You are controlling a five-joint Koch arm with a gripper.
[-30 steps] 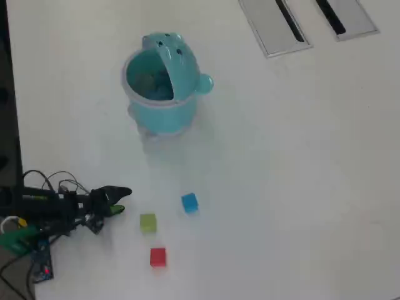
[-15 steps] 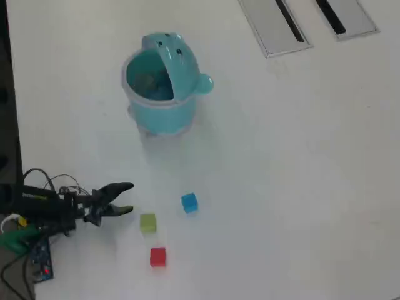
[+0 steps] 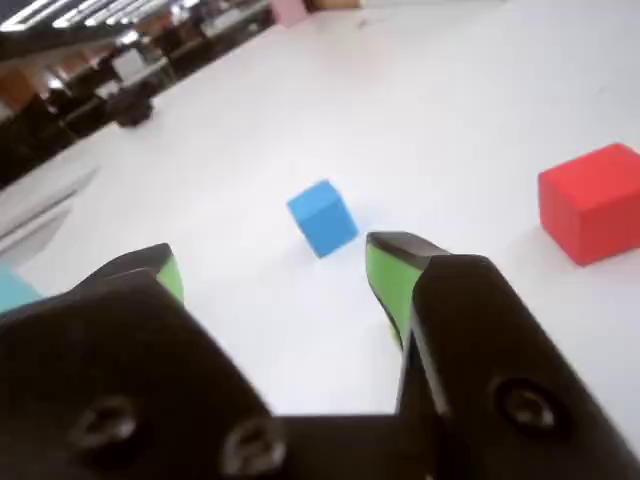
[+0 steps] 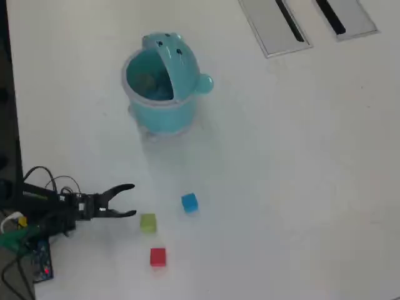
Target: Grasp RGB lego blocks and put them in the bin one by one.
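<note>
Three small lego blocks lie on the white table: blue (image 4: 189, 202) (image 3: 323, 217), yellowish-green (image 4: 148, 223) and red (image 4: 157, 257) (image 3: 593, 201). My gripper (image 4: 130, 200) (image 3: 275, 268) is open, with its fingers spread, just left of the green block in the overhead view and holding nothing. In the wrist view the blue block sits beyond the gap between the green-padded fingertips (image 3: 385, 270); the green block is mostly hidden behind the right finger. The light blue bin (image 4: 161, 84) stands with its lid flipped open at the back, well away from the gripper.
Two grey slotted panels (image 4: 274, 25) are set into the table at the top right of the overhead view. The arm's body and wires (image 4: 37, 215) sit at the left edge. The table's dark left edge (image 4: 9, 94) runs alongside.
The gripper has turned and slid right toward the green block. The blocks and bin have not moved.
</note>
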